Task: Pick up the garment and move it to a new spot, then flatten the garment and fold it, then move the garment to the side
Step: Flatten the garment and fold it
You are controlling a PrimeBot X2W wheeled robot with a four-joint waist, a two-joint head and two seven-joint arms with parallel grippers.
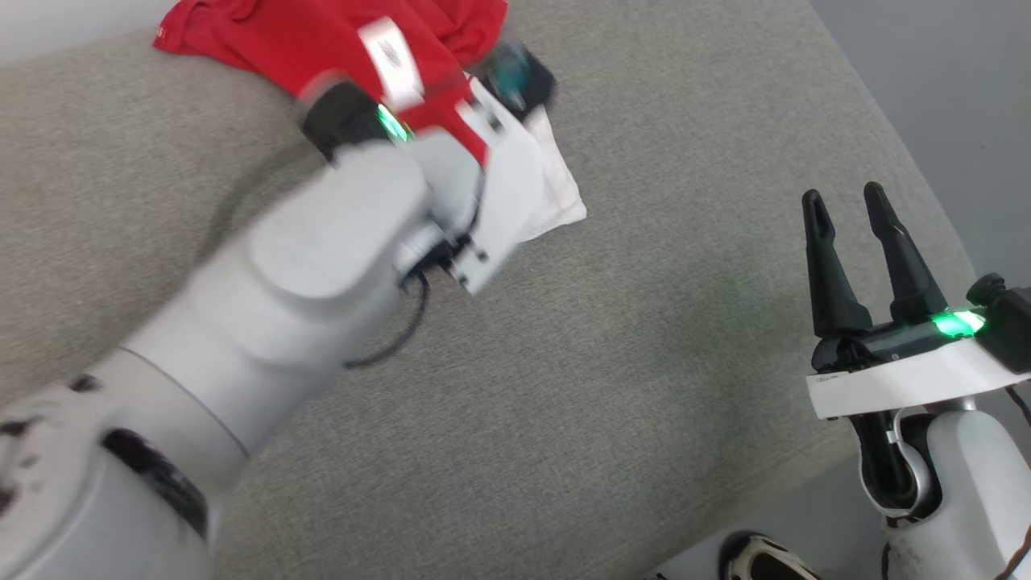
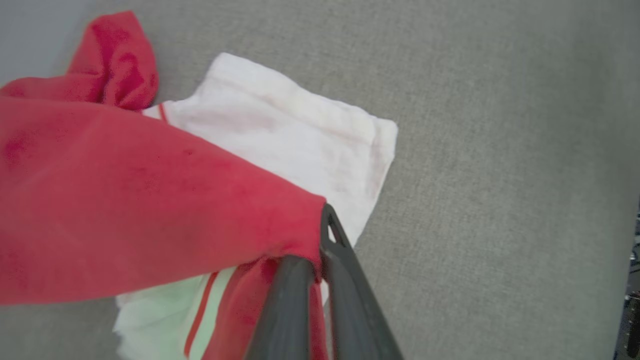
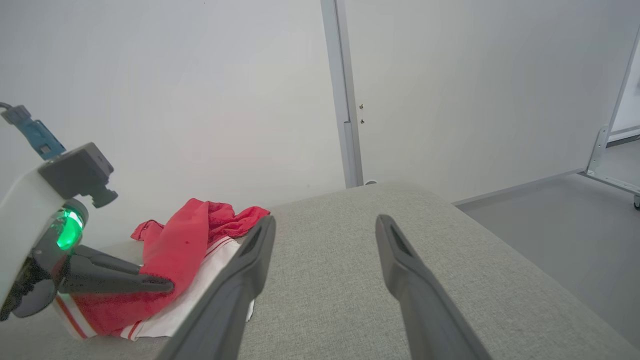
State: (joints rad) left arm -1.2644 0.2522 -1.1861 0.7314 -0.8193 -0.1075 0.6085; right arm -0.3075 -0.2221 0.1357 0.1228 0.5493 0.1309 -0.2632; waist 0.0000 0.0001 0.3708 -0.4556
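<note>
A grey fabric-covered worktop [image 1: 644, 362] is seen from above. The garment [image 1: 322, 36], a red T-shirt with white sleeves and striped trim, lies bunched at the worktop's far left edge. One white sleeve [image 2: 300, 135] is spread flat on the grey fabric. The left tool [image 2: 317, 250] is closed on a fold of the garment's red cloth, and that fold is drawn up taut from the heap while the rest is left resting on the worktop. In the head view the left forearm [image 1: 322, 266] is blurred, so the grip itself cannot be made out there. The right tool [image 1: 844, 197] is held open and empty, fingers well apart, at the near right edge of the worktop, well apart from the garment.
</note>
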